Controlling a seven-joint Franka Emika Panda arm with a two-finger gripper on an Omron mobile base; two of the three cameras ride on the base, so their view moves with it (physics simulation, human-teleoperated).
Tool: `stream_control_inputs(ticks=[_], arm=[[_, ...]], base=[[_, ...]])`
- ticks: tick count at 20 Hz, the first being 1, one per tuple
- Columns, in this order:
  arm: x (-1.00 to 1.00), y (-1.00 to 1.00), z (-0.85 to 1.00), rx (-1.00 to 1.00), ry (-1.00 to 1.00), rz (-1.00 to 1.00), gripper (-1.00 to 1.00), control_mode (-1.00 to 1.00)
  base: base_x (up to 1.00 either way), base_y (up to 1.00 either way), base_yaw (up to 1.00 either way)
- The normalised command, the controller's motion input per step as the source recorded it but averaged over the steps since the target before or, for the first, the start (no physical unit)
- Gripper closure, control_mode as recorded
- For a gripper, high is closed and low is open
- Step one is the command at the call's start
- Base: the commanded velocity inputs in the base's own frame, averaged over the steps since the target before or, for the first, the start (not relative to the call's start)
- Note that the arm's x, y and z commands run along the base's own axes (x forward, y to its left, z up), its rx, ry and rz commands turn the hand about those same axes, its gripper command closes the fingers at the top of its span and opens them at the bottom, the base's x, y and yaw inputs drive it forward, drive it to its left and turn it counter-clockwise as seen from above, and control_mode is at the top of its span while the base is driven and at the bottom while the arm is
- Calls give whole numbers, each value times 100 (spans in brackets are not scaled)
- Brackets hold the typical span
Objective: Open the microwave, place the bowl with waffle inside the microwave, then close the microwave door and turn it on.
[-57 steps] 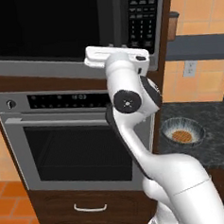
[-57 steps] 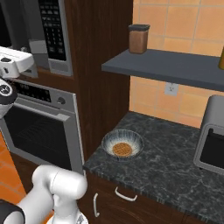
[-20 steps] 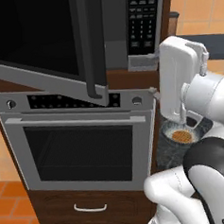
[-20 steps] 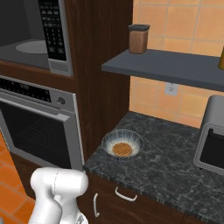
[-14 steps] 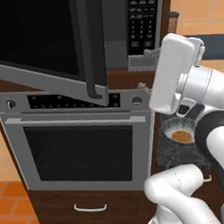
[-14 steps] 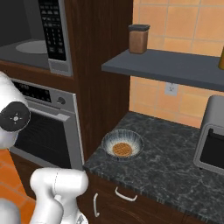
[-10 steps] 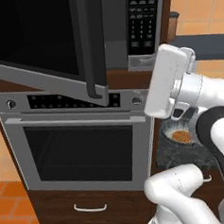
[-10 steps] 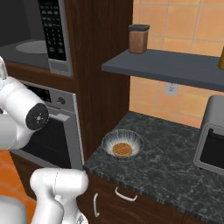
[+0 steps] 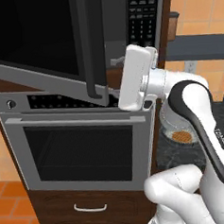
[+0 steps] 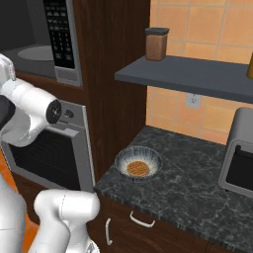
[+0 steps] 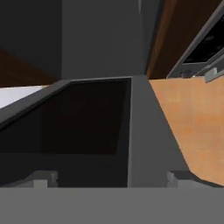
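Note:
The microwave (image 9: pixel 143 17) stands open, and its grey interior with the round turntable (image 10: pixel 37 52) shows beside the keypad (image 10: pixel 62 34). The microwave door (image 9: pixel 33 39) is swung out to the left, its edge facing me. My arm (image 9: pixel 188 94) reaches across just right of that edge, in front of the oven top. In the hand view my gripper (image 11: pixel 109 178) is open and holds nothing, looking along the door's dark glass (image 11: pixel 83 118). The striped bowl (image 10: pixel 138 162) with the orange-brown waffle (image 10: pixel 138 169) sits on the dark counter, and the arm partly hides the bowl (image 9: pixel 181 135).
A large silver oven (image 9: pixel 78 149) with a dark window sits under the microwave. A brown jar (image 10: pixel 157 44) stands on the grey wall shelf (image 10: pixel 197 76). A toaster oven (image 10: pixel 239 158) occupies the counter's right end. Dark marble counter (image 10: pixel 188 188) surrounds the bowl.
The microwave door has swung partly open. Over the last second my arm has swung left, from over the bowl to the door's edge. The bowl has not moved.

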Motion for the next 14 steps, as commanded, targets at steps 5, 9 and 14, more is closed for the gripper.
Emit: stream_control_inputs(ticks=[5, 9, 14], arm=[[-5, 43, 0, -13, -8, 7, -100, -100], [-63, 39, 3, -20, -24, 8, -100, -100], [-86, 34, 14, -17, -26, 8, -100, -100]], base=[[0, 0, 0], [0, 0, 0], [0, 0, 0]])
